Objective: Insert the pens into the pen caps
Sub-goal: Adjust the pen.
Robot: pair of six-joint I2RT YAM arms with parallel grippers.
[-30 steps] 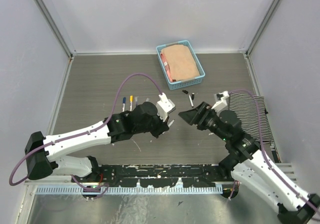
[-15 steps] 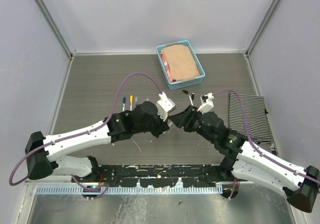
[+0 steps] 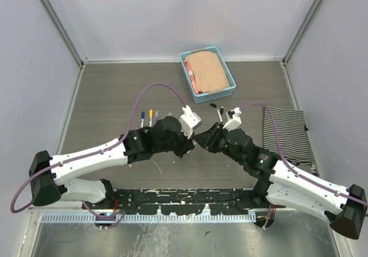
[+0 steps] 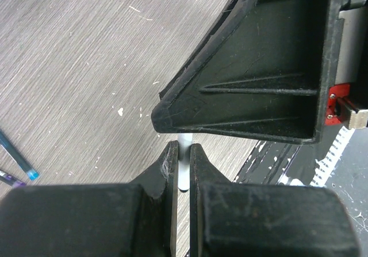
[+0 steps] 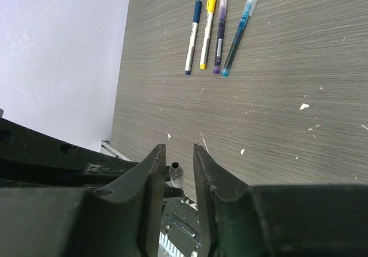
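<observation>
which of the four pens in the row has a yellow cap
The yellow-capped pen, second from the left in the right wrist view, between the dark-blue-capped pen and the purple-tinted pen.

The table [image 3: 115, 90] was matt grey wood-grain, flecked white. The left gripper [image 4: 182, 149] had scuffed, matt black plastic fingers [image 4: 201, 171]; the pen [image 4: 184, 173] between them seemed smooth white plastic.

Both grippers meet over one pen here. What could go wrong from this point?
1. The right gripper has its fingers around only the short free end of the pen that the left gripper clamps. Closing off-centre could twist the pen or lever it out.
2. The two sets of fingertips nearly touch, so a small push might knock them together and drop the pen.
</observation>
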